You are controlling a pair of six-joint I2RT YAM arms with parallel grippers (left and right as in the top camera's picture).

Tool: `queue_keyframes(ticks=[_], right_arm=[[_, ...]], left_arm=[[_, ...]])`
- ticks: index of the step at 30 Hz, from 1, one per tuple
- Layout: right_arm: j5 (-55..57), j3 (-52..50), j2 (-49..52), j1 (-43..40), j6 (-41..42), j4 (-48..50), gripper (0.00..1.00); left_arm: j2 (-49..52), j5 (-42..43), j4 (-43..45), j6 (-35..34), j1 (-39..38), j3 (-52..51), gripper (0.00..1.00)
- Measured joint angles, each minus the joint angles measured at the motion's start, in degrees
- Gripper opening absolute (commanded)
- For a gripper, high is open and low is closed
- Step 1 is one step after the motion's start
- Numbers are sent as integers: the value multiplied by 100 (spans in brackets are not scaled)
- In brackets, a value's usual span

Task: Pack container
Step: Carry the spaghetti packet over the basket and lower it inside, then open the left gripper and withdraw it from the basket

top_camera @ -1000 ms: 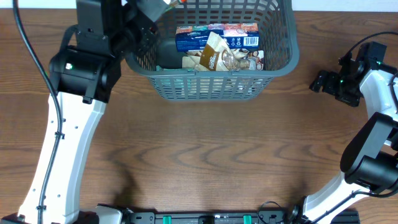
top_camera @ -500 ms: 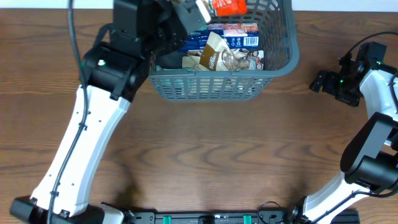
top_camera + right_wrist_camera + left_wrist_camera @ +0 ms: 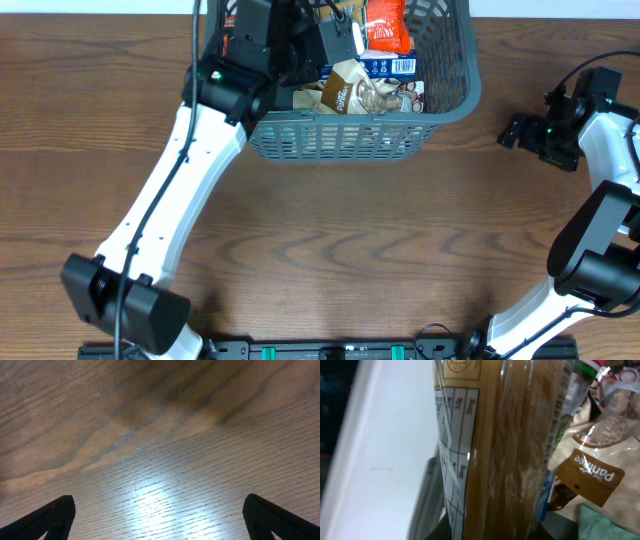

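The container sits at the far edge of the table, centre top in the overhead view. It stands upright with its open side up and its long axis running left to right. Inside lie a blue box and a beige packet, with an orange-red packet above them towards the back.

The left gripper hangs over the container's left half, beside the orange-red packet. Its wrist camera is filled by a clear packet of brown strands, and its fingers are hidden, so I cannot tell its grip.

The right gripper is well apart to the right, over bare wood, fingers spread wide and holding nothing.
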Motion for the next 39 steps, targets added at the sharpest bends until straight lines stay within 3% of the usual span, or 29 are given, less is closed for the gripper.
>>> queue_keyframes(ticks=[12,13,15,16,17,29,35,39], right_arm=[[0,0,0,0,0,0,99],[0,0,0,0,0,0,99],[0,0,0,0,0,-2,99],[0,0,0,0,0,0,99],[0,0,0,0,0,0,99],[-2,0,0,0,0,-2,99],[-2,-2,0,0,-2,155,99],[-2,-2,0,0,-2,557,99]], left_arm=[[844,2,-531,131,-4,0,6],[901,2,-575,138,-9,0,11],[992,22,-723,144,-11,0,54],[1029,35,-769,129,-13,0,64],[1038,31,-765,129,-20,0,69],[1014,-68,-243,120,-17,151,80],[844,-1056,896,109,15,151,88],[509,-1567,1110,-254,282,151,91]])
